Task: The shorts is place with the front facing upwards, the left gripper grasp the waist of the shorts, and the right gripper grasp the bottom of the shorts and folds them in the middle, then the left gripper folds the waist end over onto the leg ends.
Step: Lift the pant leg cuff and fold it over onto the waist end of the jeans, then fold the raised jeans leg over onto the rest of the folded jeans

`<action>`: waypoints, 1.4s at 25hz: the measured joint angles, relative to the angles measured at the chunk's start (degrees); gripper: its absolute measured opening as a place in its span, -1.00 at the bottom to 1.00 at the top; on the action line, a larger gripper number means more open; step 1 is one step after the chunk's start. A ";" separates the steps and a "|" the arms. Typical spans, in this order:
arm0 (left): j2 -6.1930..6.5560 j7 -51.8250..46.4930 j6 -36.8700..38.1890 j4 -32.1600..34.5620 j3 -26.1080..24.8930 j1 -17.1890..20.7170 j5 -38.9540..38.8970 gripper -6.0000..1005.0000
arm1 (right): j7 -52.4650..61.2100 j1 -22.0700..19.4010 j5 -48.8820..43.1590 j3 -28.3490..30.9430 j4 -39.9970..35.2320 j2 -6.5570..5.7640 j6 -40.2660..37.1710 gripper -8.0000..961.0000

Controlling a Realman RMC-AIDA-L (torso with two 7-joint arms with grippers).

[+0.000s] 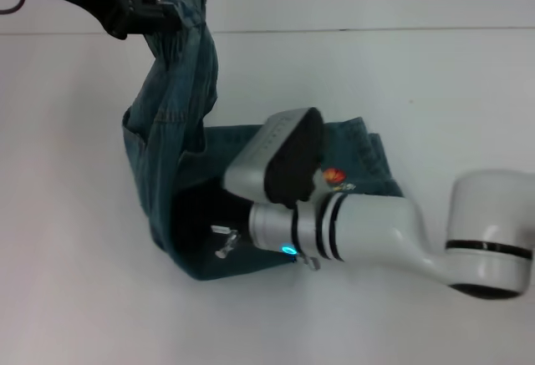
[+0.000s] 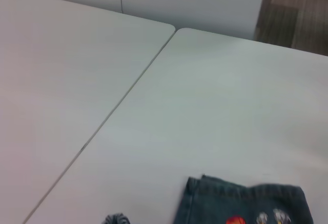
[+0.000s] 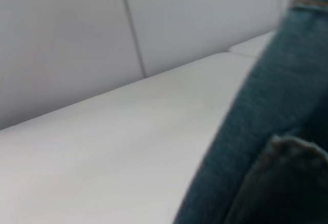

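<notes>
Blue denim shorts (image 1: pixel 171 139) lie partly on the white table (image 1: pixel 75 240), with a red patch (image 1: pixel 334 175) near the leg ends at the right. My left gripper (image 1: pixel 165 12), at the upper left, is shut on the waist and holds it well above the table, so the fabric hangs down in a fold. My right gripper (image 1: pixel 224 241) sits low on the lower fold of the shorts, its arm crossing over the legs. The left wrist view shows the leg end (image 2: pixel 246 203) flat on the table. Denim (image 3: pixel 266 147) fills the right side of the right wrist view.
A seam between two table tops (image 2: pixel 128 90) runs across the far side. A wall panel (image 3: pixel 77 34) stands behind the table. Wooden floor (image 2: pixel 297 8) shows beyond the table's far corner.
</notes>
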 joint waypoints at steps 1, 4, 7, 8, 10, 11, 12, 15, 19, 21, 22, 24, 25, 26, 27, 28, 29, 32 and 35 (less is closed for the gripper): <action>-0.11 0.00 -0.02 0.00 0.00 0.01 0.00 -0.87 | 1.18 0.48 -1.46 0.42 0.10 0.01 0.26 -0.99; -0.30 -0.01 -0.31 -0.07 0.00 0.24 0.15 -0.86 | 4.59 1.56 -5.24 1.33 -0.22 0.01 0.50 -0.99; -0.33 -0.02 -0.49 -0.25 0.00 0.60 0.09 -0.86 | 5.71 1.13 -6.25 1.72 -0.92 -0.19 0.53 -0.99; -0.38 -0.02 -0.55 -0.27 -0.01 0.76 0.03 -0.86 | 5.87 0.56 -6.29 1.86 -1.42 -0.31 0.55 -0.99; -0.68 -0.02 -0.61 -0.31 0.00 1.01 -0.01 -0.85 | 6.08 -1.32 -6.34 2.69 -2.75 -0.61 0.11 -0.99; -0.99 0.00 -0.64 -0.31 0.00 1.14 -0.02 -0.85 | 6.10 -2.75 -6.34 3.39 -3.91 -0.77 -0.72 -0.98; -1.26 0.05 -0.66 -0.33 0.00 1.20 -0.02 -0.85 | 6.09 -4.31 -6.33 4.19 -5.20 -0.90 -1.98 -0.98; -2.23 0.34 -0.89 -0.36 0.00 1.36 -0.02 -0.84 | 6.15 -9.22 -6.24 7.32 -10.59 -1.14 -7.69 -0.98; -4.29 0.67 -2.26 -0.47 0.32 1.52 -0.02 -0.84 | 6.35 -14.25 -6.06 14.39 -17.43 -1.70 -15.79 -0.98; -5.76 0.75 -3.66 -0.56 1.19 1.69 -0.02 -0.84 | 6.39 -15.52 -6.08 18.07 -20.19 -1.75 -18.61 -0.98; -6.22 0.75 -4.29 -0.58 1.63 1.79 -0.01 -0.83 | 6.42 -15.88 -6.07 19.61 -21.20 -1.74 -20.01 -0.98; -8.00 0.76 -6.75 -0.69 3.99 2.34 -0.01 -0.83 | 6.55 -16.55 -5.91 23.33 -23.35 -1.79 -23.23 -0.98; -8.89 0.76 -8.01 -0.84 5.28 2.58 -0.01 -0.83 | 6.76 -16.76 -5.65 25.15 -24.22 -1.81 -24.65 -0.98; -9.39 0.77 -8.64 -0.99 5.93 2.67 0.00 -0.83 | 6.96 -16.92 -5.28 26.67 -24.92 -1.85 -25.87 -0.98; -10.11 0.76 -9.63 -1.39 6.97 2.77 -0.01 -0.83 | 7.27 -17.06 -4.57 28.32 -25.67 -1.88 -27.19 -0.98; -10.58 0.68 -10.63 -2.05 8.08 2.82 -0.15 -0.82 | 7.57 -17.15 -3.41 29.65 -26.37 -1.89 -28.43 -0.98; -10.83 0.53 -11.64 -3.07 9.32 2.83 -0.65 -0.82 | 7.89 -17.22 -2.08 30.72 -27.05 -1.91 -29.44 -0.98; -11.11 0.08 -15.61 -7.48 13.70 2.98 -4.10 -0.82 | 8.99 -17.27 1.98 31.68 -28.69 -2.01 -31.92 -0.98; -10.99 0.34 -19.97 -12.73 18.36 3.26 -8.27 -0.81 | 9.83 -17.29 3.86 31.75 -29.70 -2.07 -33.28 -0.98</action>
